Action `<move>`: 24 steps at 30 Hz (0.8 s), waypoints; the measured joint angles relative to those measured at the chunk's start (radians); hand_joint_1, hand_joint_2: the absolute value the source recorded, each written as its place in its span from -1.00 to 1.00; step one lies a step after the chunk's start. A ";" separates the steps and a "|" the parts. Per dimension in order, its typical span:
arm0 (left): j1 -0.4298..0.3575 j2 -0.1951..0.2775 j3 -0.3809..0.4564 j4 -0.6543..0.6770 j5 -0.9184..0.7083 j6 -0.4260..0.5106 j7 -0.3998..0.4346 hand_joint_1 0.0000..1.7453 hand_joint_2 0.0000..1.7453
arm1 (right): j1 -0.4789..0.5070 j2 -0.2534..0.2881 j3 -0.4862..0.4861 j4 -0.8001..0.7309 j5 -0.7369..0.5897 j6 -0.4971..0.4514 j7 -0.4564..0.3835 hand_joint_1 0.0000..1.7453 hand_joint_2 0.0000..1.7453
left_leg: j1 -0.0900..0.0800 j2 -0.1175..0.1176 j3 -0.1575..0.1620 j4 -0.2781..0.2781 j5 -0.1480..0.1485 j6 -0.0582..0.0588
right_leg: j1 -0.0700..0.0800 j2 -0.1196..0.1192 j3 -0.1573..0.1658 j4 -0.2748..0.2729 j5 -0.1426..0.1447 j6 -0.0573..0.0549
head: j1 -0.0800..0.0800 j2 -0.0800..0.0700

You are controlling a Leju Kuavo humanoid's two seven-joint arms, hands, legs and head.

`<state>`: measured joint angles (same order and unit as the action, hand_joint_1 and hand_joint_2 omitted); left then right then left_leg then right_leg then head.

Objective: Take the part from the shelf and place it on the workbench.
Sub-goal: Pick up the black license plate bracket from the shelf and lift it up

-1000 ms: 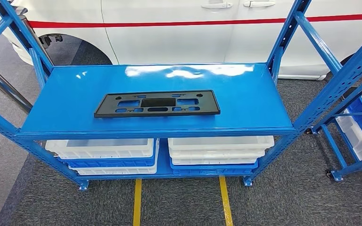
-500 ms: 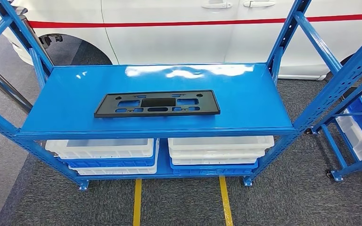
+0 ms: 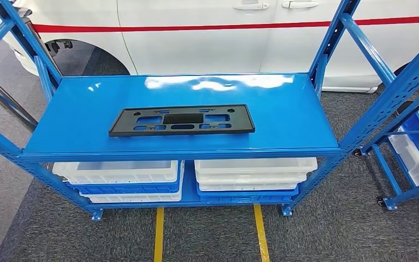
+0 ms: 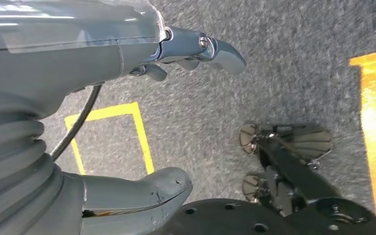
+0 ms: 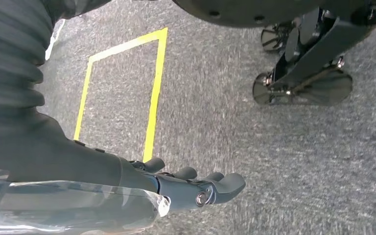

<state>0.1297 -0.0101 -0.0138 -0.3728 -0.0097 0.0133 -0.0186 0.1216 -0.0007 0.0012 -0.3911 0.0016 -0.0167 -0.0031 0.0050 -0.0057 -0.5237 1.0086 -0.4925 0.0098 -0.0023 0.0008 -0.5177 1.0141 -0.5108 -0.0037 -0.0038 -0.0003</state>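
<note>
We find the part (image 3: 181, 120), a flat black rectangular panel with several cut-outs, lying flat on the top deck of the blue shelf (image 3: 300, 117). It sits toward the front of the deck, roughly midway between the two ends, its long side parallel to the front edge. Nothing touches it.

Below the deck we note stacked white and blue trays (image 3: 121, 180) on the lower level, in two piles side by side. A white car (image 3: 207, 38) with a red stripe stands behind the shelf. A second blue rack (image 3: 414, 131) carrying bins stands just beside the shelf on the right. Yellow floor tape (image 3: 159, 234) runs across the grey carpet in front.

In the wrist views, we see the left hand (image 4: 142, 122) hanging over the carpet, its fingers (image 4: 220, 49) extended and apart from the thumb, holding nothing. The right hand (image 5: 176, 188) likewise hangs over the carpet with fingers (image 5: 225, 183) straight and spread from the palm, holding nothing.
</note>
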 joint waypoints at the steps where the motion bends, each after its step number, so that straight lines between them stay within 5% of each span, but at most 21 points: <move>1: -0.009 -0.006 -0.007 0.005 -0.008 0.008 -0.011 -1.00 1.00 | -0.009 0.000 0.000 0.011 0.002 -0.012 -0.004 -1.00 1.00 | 0.000 0.000 0.000 0.000 0.000 0.000 | 0.000 0.000 0.000 0.000 0.000 0.000 | 0.000 0.000; 14: -0.128 -0.109 -0.113 0.125 -0.150 0.177 -0.176 -1.00 1.00 | -0.120 0.017 0.023 0.150 0.071 -0.226 -0.045 -1.00 1.00 | 0.000 0.000 0.000 0.001 0.003 0.002 | -0.001 0.000 0.000 0.000 0.004 0.001 | 0.000 0.000; 24: -0.153 -0.129 -0.143 0.162 -0.179 0.220 -0.194 -1.00 1.00 | -0.144 0.026 0.025 0.187 0.093 -0.254 -0.046 -1.00 1.00 | 0.000 0.000 -0.001 0.001 0.004 0.001 | 0.000 0.000 0.000 0.000 0.004 0.001 | 0.000 0.000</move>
<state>-0.0230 -0.1393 -0.1571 -0.2104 -0.1892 0.2329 -0.2127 -0.0221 0.0257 0.0264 -0.2036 0.0950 -0.2705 -0.0490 0.0049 -0.0058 -0.5242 1.0092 -0.4890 0.0112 -0.0025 0.0006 -0.5173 1.0144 -0.5069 -0.0027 -0.0038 -0.0001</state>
